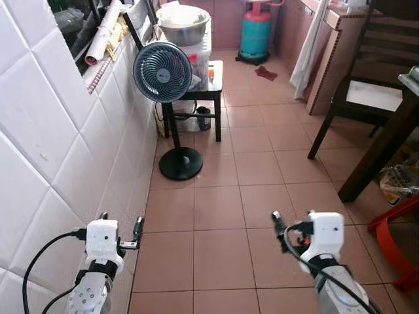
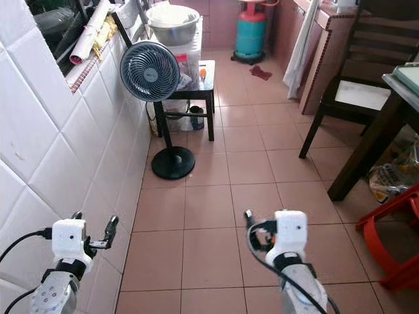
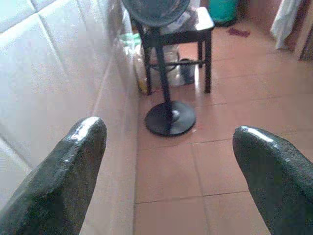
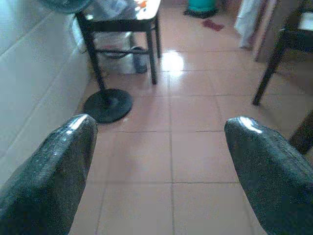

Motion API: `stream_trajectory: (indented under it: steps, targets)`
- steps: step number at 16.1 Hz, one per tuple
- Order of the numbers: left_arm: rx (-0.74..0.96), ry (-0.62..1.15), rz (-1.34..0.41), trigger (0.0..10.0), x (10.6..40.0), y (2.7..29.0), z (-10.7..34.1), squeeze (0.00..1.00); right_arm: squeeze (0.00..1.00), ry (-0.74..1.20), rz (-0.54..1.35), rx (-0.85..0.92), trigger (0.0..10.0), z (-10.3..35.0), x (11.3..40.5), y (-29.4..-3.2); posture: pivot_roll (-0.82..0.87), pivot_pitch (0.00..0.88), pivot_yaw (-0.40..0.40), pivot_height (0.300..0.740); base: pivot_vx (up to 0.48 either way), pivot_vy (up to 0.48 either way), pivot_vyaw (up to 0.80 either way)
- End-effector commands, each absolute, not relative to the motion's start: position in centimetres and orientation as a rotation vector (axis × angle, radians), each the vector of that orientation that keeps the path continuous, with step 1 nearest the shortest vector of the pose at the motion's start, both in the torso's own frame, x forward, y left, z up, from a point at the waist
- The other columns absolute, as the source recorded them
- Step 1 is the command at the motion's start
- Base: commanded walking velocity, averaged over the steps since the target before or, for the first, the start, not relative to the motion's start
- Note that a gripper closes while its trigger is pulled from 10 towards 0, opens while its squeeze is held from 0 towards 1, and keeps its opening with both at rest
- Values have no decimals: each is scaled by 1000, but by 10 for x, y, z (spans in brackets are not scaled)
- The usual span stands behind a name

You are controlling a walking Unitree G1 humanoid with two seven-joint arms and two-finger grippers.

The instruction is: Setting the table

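lower frame, left: left gripper point(image 1: 121, 229), white housing, two long black fingers spread wide, holding nothing, close beside the glossy white tiled wall point(image 1: 46, 144). lower frame, right of centre: right gripper point(image 1: 292, 229), same build, fingers likewise spread wide and empty above the smooth terracotta floor tiles point(image 1: 216, 209).

mid frame, left: black pedestal fan point(image 1: 162, 72), round wire grille, slim pole, flat disc base on the floor.

just behind the fan: dark stool point(image 1: 213, 88) bearing a clear plastic tub and a metal bowl point(image 1: 183, 23).

right edge: dark wooden dining table point(image 1: 393, 137), square leg; red plastic stool point(image 1: 396, 242) below it; dark wooden chair point(image 1: 366, 85) beyond.

upper centre: teal gas cylinder point(image 1: 255, 33).
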State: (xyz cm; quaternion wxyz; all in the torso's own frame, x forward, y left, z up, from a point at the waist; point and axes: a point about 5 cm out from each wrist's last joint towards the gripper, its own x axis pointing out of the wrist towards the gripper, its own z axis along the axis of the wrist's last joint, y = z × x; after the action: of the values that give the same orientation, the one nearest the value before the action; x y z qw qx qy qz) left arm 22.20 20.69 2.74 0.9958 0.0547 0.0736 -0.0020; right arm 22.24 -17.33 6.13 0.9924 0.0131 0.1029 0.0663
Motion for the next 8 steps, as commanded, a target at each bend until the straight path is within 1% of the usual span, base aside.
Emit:
stream_trajectory:
  steps: [1,2,4,5,6,7,8]
  targets:
    - [145,150,-14,10000,222,208,26,0,0,201,159,32,10000,65,222,-173,-76,30,46,740,0,0,0]
    - [142,161,-64,10000,222,208,24,0,0,203,186,18,10000,67,223,-172,-72,35,32,740,0,0,0]
    - [201,126,-95,10000,221,213,29,0,0,202,213,-10,10000,70,225,-172,-70,35,24,740,0,0,0]
    - [199,122,-104,10000,222,213,30,0,0,200,211,-9,10000,71,226,-172,-70,35,24,740,0,0,0]
    - [204,103,-120,10000,223,212,33,0,0,195,199,-21,10000,73,227,-174,-76,39,28,740,0,0,0]
    - [207,57,-130,10000,227,207,39,0,0,171,149,-69,10000,78,230,-178,-84,44,35,740,0,0,0]
    - [195,28,-83,10000,228,206,40,0,0,159,108,-60,10000,79,229,-181,-90,46,45,740,0,0,0]
